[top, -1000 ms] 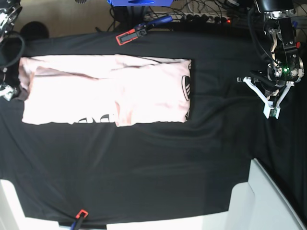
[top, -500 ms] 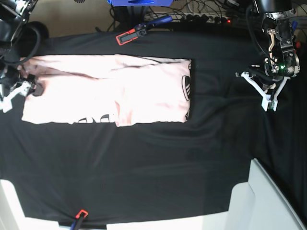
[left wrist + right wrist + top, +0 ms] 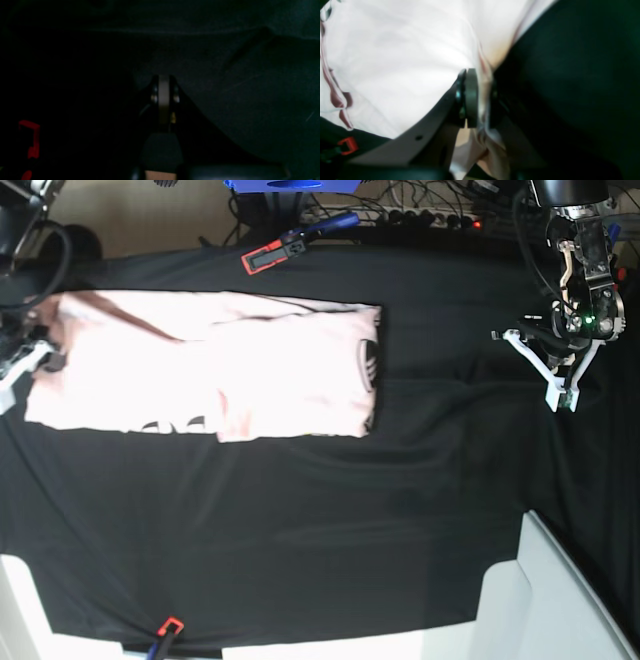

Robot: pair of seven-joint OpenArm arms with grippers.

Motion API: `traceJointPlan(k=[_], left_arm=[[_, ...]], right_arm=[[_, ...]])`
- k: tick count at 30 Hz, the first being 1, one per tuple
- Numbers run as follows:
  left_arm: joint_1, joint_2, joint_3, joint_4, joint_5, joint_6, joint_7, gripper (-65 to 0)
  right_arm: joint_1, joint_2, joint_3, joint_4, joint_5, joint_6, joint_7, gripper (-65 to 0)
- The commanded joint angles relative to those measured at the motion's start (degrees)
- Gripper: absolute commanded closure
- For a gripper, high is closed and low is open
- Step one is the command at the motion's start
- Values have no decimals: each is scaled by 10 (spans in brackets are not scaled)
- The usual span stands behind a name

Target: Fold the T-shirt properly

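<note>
A: What is the right gripper (image 3: 480,96) doing?

B: In its wrist view the jaws have pinched together on a fold of the T-shirt (image 3: 200,370). Pale pink cloth is squeezed between the pads and bunches out below them. In the base view that gripper (image 3: 40,358) sits at the shirt's far edge, the one away from the black lettering.

A: And the left gripper (image 3: 163,100)?

B: Its two fingers are pressed flat together with nothing between them. It hangs over bare black cloth (image 3: 330,520), well apart from the shirt, on the lettering side (image 3: 565,395).

A: Where does the shirt lie?

B: On the black cloth, folded into a long band. A second layer is folded over the half nearer the lettering, and black print shows along the band's near edge and at its end.

A: Anything else around it?

B: A red-and-black clamp (image 3: 275,250) with a blue handle lies just beyond the shirt's far long side, at the cloth's edge. A second red clamp (image 3: 168,630) grips the cloth's near edge, well apart from the shirt. Something red (image 3: 31,138) shows in the left wrist view, but it is too dark to say what. A white panel (image 3: 550,600) stands at the near corner on the lettering side.

A: Is anything in the way?

B: Only wrinkles in the black cloth between the shirt and the left gripper.
</note>
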Motion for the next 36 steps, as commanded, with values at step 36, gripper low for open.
traceJointPlan(k=[36], left_arm=[[-2, -8, -2, 9, 3, -1, -7, 0]], right_arm=[[-94, -106, -470, 398, 11, -353, 9, -1]])
